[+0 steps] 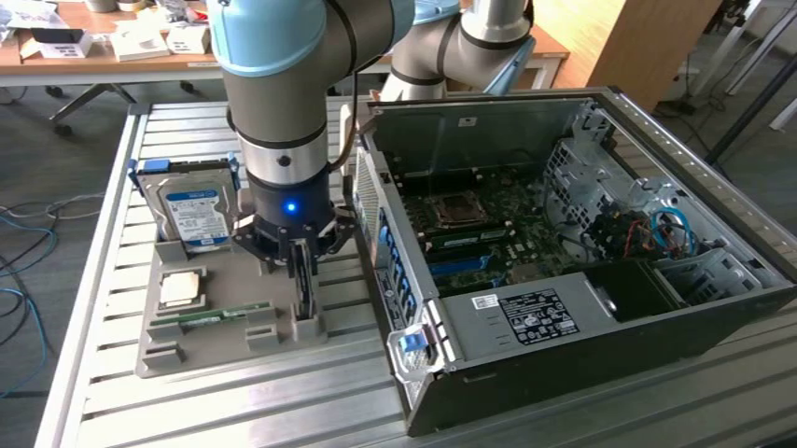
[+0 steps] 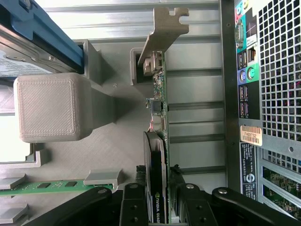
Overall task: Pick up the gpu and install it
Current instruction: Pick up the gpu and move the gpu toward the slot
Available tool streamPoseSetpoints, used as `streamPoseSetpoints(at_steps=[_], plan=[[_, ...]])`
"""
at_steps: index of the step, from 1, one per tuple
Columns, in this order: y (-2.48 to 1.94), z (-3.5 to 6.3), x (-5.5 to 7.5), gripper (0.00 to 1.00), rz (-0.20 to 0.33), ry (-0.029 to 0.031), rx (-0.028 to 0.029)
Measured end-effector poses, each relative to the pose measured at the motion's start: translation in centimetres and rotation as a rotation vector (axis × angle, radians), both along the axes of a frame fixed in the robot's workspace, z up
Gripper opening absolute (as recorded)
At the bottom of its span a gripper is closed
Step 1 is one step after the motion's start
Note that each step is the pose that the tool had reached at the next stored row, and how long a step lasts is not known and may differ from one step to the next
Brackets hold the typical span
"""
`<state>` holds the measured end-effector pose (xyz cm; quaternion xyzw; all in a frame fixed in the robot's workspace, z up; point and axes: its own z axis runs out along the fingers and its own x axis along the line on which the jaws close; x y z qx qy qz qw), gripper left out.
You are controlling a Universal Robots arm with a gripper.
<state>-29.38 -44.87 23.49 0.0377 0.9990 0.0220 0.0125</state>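
Grey printed holder [image 1: 187,347] on the slatted metal surface [image 1: 249,415], beside the open computer case [image 1: 561,280]. It carries a hard drive [image 1: 193,210], a memory stick [image 1: 205,317] and the gpu [image 1: 302,291]

Gpu stands on edge in its slot at the holder's case-side end, not yet lifted. Wrist view: silver end bracket [image 2: 162,33] at the far end, black cooler face on one side, bare green board on the other

Gripper [image 1: 299,254] straight down over the card. Its fingers [image 2: 134,205] look pressed onto both faces at the cooler end, so I read it as grasping the gpu, though how firmly is not clear

Risks, as judgement:
- Hold sits toward one end. The bracket end overhangs, so the card could droop or pivot in the grasp
- One pad bears on the populated board side, where hard pressure could damage small parts
- Card seated between holder walls: a pull off vertical could bind it and drag the holder along
- Case wall is just beside the slot, so any sideways swing could knock the bracket against it
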Motion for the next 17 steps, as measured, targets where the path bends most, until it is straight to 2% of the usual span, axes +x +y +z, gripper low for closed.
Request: streamPoseSetpoints(at_steps=[10,17], plan=[[0.38,-0.02,0.0,0.34,0.0,0.0,0.0013],[0.42,-0.02,0.0,0.34,0.0,0.0,0.0023]])
